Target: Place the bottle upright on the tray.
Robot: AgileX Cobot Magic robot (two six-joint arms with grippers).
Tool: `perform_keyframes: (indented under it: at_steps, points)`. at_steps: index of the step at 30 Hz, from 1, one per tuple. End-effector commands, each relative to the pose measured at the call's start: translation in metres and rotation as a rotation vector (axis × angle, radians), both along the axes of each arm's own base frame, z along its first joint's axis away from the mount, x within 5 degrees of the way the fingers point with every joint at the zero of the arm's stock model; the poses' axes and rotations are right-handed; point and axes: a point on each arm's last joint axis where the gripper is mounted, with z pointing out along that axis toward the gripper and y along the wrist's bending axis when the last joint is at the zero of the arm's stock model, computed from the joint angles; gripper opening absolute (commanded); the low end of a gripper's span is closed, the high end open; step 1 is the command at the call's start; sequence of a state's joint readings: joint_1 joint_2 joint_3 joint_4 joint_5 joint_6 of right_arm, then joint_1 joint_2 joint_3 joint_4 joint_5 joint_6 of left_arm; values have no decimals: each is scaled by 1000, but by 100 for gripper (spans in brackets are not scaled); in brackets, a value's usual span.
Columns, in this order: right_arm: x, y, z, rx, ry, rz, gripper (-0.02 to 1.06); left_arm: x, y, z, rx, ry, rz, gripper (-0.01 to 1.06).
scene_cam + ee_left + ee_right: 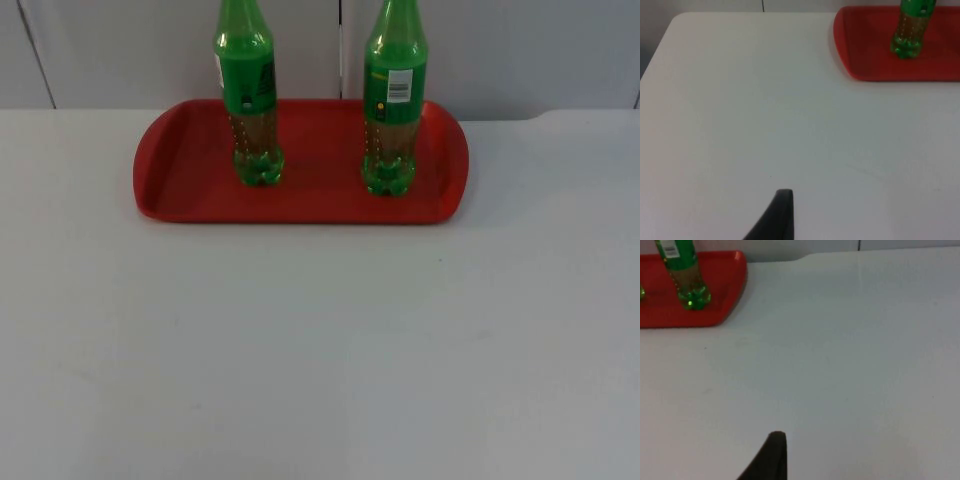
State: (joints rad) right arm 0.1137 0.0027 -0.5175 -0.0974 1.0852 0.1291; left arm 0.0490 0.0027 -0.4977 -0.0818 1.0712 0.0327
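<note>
- I see the tray (300, 205) as red plastic, smooth, with a soft sheen along its raised rim.
- The left bottle (250, 100) reads to me as clear green plastic, glossy, its lower body dimpled and its base lobed; a printed wrap label, dark and green, goes round it.
- The right bottle (394, 100) looks the same glossy green plastic, with a glossy label carrying a white barcode patch.
- The tabletop (320, 350) looks white, smooth and matt, with a few small dark specks.
- From my left wrist view, one fingertip (777, 217) of the left pincer looks matt black.
</note>
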Motion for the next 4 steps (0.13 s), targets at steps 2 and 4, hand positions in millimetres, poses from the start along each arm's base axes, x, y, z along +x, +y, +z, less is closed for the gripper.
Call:
perform_keyframes:
  at_steps: [2,4]
  points:
    - [0,0,0,-12,-5,-45,105,0,0,-1,-3,2,4,105]
    - [-1,0,0,-12,-5,-60,105,0,0,-1,-3,2,4,105]
